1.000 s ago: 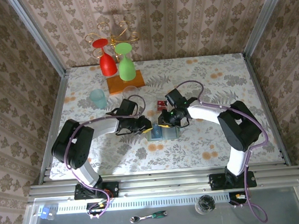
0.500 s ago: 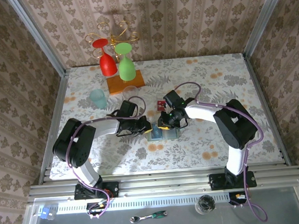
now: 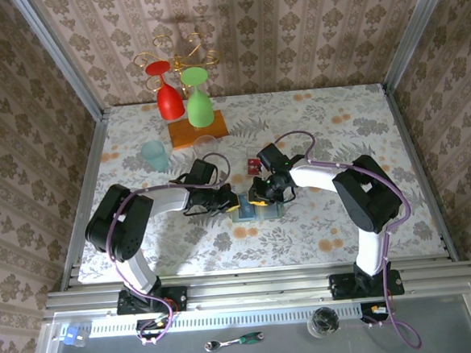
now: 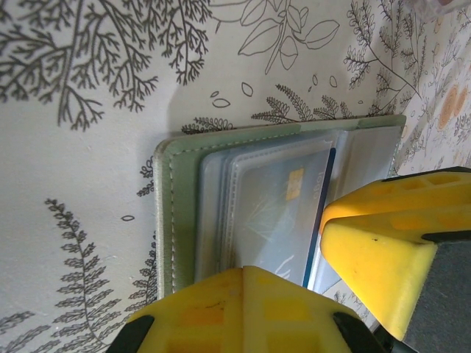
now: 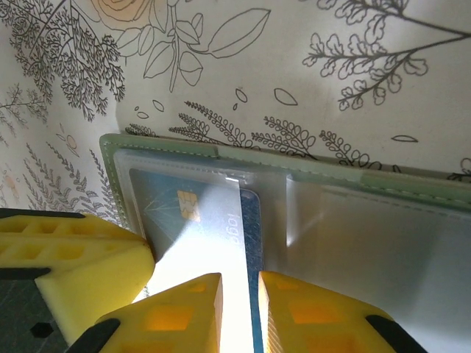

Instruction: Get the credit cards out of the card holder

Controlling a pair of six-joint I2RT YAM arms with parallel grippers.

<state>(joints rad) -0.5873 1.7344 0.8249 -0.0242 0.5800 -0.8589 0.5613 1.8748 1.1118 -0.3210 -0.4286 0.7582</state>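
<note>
The card holder (image 4: 165, 220) lies open on the desk (image 4: 81, 169), right under both end effectors. The left end effector (image 4: 243, 312) is shut tight, and I see nothing held in it. Its tip sits on the near side of the holder, prob. to pin it down. The right end effector (image 5: 250, 312) has its fingers part open w/ the long edge of the blue card (image 5: 169, 206) btwn them, but there is no pinch on that card yet. Most of the card sits under the clear pocket, just ahead of those fingers. Things that could go wrong: the pinch would be only on a thin edge, so the card may slip free when pulled. If the fingers caught the clear pocket too, the whole holder would come along or lift off the desk. If the left tip slides off, nothing holds the holder down & it may drag or fold shut. The two end effectors are v. close, side by side, so a bump could spoil the grip. A crooked pull could jam the card in its pocket.
</note>
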